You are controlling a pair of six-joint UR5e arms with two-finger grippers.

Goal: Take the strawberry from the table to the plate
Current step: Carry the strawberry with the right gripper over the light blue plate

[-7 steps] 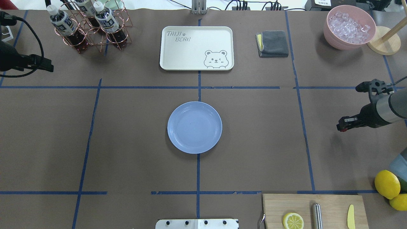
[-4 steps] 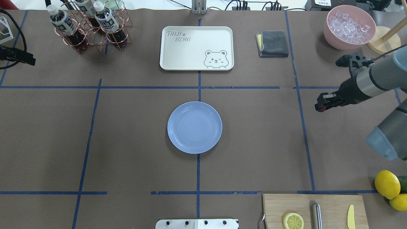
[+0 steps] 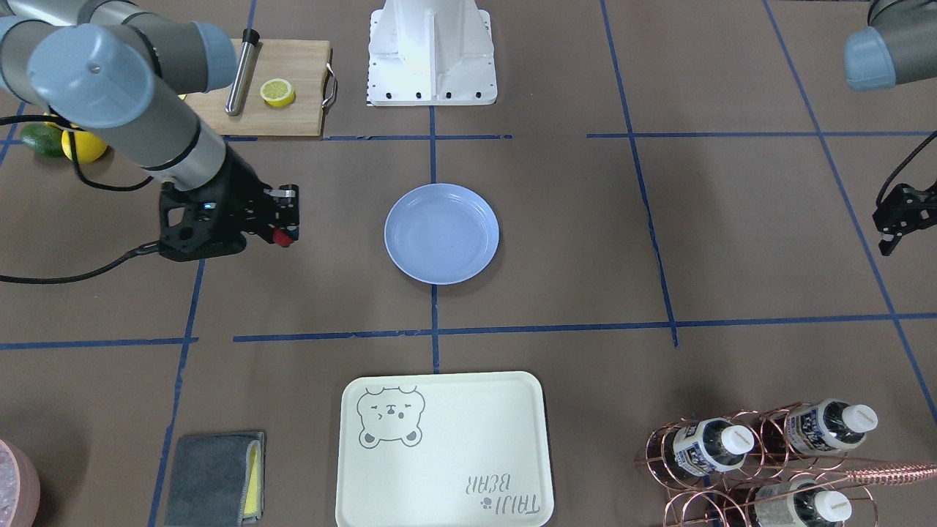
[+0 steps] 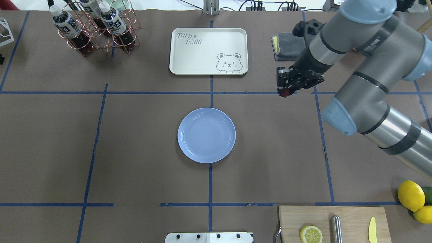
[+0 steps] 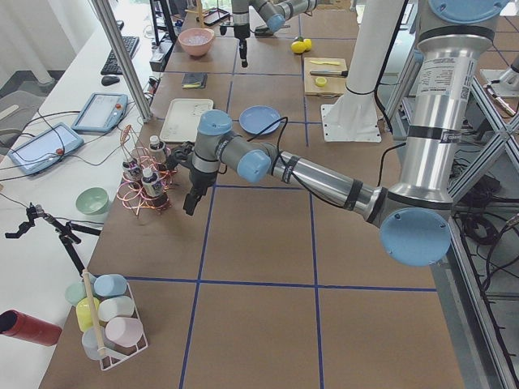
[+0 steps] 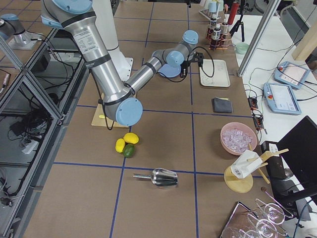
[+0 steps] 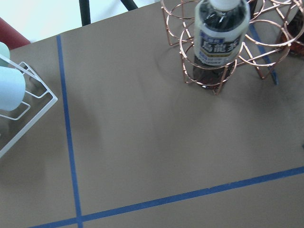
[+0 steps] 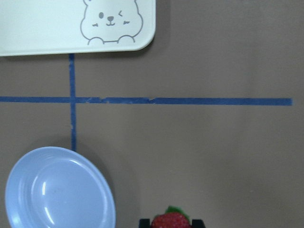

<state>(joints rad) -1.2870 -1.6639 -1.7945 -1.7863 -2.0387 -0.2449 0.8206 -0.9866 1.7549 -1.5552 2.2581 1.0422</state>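
My right gripper (image 4: 284, 91) hangs above the brown table (image 4: 135, 135), right of and beyond the light-blue plate (image 4: 206, 135). It is shut on the small red strawberry (image 4: 286, 94), which shows at its tips in the front view (image 3: 281, 237). In the right wrist view the strawberry (image 8: 170, 221) with its green cap sits at the bottom edge, and the plate (image 8: 57, 190) lies to its left. The plate holds nothing. My left gripper (image 3: 888, 233) is far off at the table's left side near the bottle rack. It is open.
A cream bear-printed tray (image 4: 208, 50) lies beyond the plate, with a grey cloth (image 4: 287, 47) to its right. A copper rack of bottles (image 4: 98, 27) stands far left. A cutting board (image 4: 354, 219) with a lemon half and whole lemons (image 4: 411, 195) sit near right.
My right arm has swung in from the right edge toward the middle and farther back, carrying the strawberry. My left gripper has pulled back out of the overhead view at the left.
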